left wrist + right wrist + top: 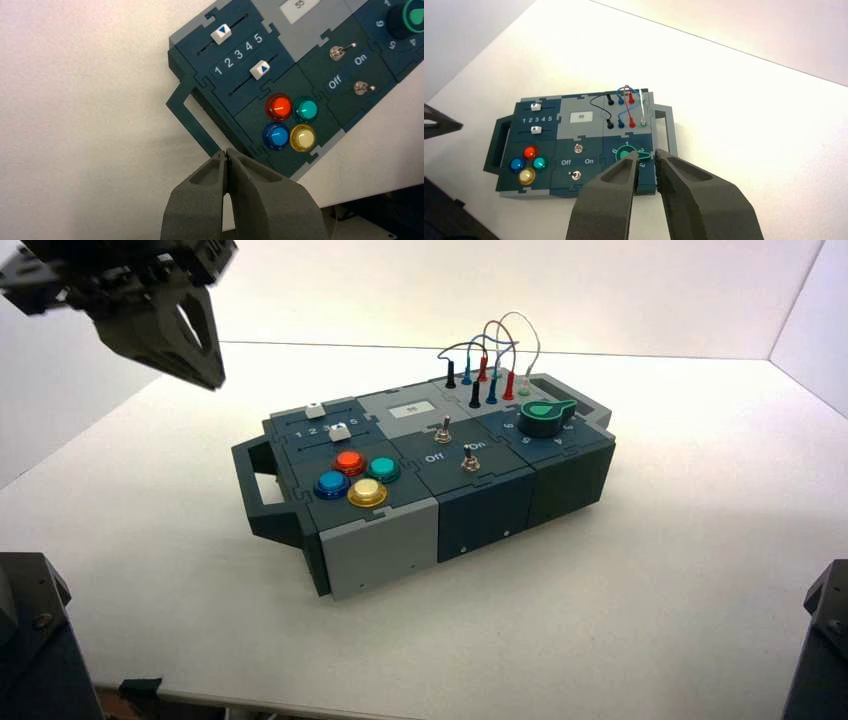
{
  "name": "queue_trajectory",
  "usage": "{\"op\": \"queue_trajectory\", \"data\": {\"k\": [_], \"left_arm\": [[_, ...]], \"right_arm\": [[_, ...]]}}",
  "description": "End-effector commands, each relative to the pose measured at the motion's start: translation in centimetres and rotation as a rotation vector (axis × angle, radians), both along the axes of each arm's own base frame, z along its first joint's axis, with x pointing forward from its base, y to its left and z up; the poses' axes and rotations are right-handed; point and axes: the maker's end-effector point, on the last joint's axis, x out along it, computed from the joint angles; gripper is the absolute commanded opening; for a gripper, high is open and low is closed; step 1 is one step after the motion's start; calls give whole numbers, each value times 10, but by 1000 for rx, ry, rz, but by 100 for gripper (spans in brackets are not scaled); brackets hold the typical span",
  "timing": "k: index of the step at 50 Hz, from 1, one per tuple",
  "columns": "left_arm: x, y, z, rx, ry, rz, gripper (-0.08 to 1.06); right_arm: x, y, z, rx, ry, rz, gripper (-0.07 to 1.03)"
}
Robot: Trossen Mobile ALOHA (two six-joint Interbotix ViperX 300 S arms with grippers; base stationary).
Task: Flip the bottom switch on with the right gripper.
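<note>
The bottom switch (575, 175) is a small silver toggle on the dark blue Off/On panel, nearer the box's front than its twin (578, 148). It also shows in the high view (470, 462) and the left wrist view (361, 88). My right gripper (647, 154) hangs well above and in front of the box's right end, over the green knob (626, 155). Its fingers stand slightly apart and hold nothing. It does not show in the high view. My left gripper (212, 380) is shut and empty, low beside the box's left end (227, 151).
The box (385, 550) stands turned on a white table, with handles at both ends. It bears two white sliders (260, 69), red, green, blue and yellow buttons (278, 107), a small display (584, 117) and plugged wires (490, 360). Arm bases stand at the bottom corners.
</note>
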Motion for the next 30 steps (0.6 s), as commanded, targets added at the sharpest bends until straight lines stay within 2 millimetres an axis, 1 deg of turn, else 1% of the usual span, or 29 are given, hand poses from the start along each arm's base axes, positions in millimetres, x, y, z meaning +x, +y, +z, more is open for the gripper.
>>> {"op": "queue_trajectory", "data": {"k": [1, 11, 20, 30], "left_arm": [[15, -7, -1, 0, -2, 5, -3], [22, -11, -22, 38, 65, 4, -3], [32, -16, -31, 55, 88, 1, -3], [37, -19, -44, 80, 132, 0, -3]], "right_arm": [[2, 2, 16, 7, -33, 9, 20], [2, 1, 18, 6, -39, 10, 20], [1, 1, 22, 10, -49, 10, 20], [1, 1, 25, 14, -58, 10, 20]]}}
